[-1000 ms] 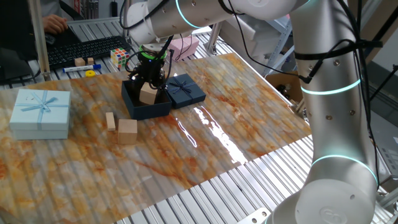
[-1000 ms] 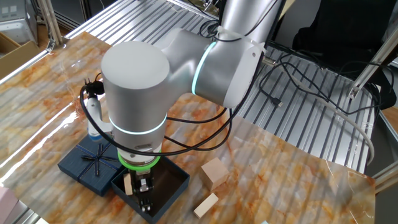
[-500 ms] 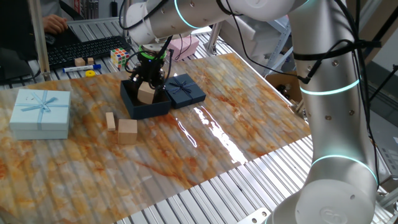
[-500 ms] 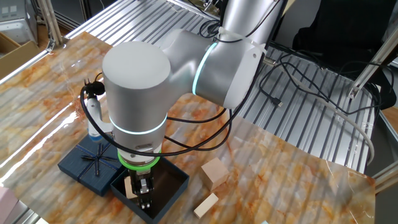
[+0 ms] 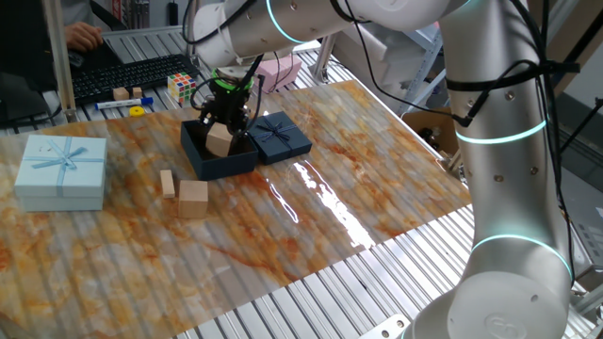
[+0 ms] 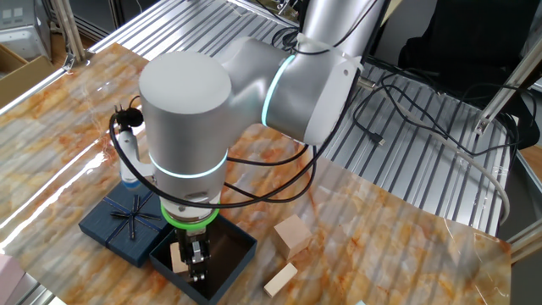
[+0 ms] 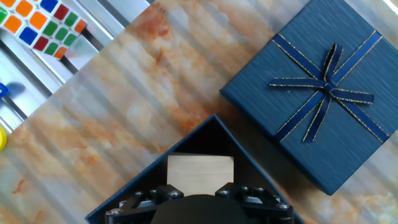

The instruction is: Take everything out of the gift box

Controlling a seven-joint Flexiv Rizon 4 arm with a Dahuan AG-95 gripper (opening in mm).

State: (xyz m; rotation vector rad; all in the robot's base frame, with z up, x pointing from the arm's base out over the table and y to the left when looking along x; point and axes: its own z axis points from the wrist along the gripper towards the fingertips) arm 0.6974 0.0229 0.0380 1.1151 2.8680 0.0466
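The navy gift box [image 5: 222,162] stands open on the marbled table, and its bowed lid [image 5: 281,137] lies just to its right. One pale wooden block [image 5: 219,141] is inside it. My gripper [image 5: 224,127] reaches down into the box with its fingers closed on that block. The hand view looks straight down on the block [image 7: 200,174] at the jaws, with the box's dark inside [image 7: 205,137] around it and the lid [image 7: 317,99] beside. The other fixed view shows the block [image 6: 178,257] next to my fingers [image 6: 196,269]. A wooden cube [image 5: 193,198] and a thin slab [image 5: 168,183] lie outside the box.
A light blue ribboned box [image 5: 61,169] sits at the table's left. A puzzle cube [image 5: 182,88], a pink box [image 5: 278,71], a yellow piece [image 5: 138,111] and a small block [image 5: 121,93] lie behind, beyond the table's far edge. A person works at a keyboard there.
The fingers have closed in on the block inside the box. The box has slid slightly to the left. The arm has hardly moved.
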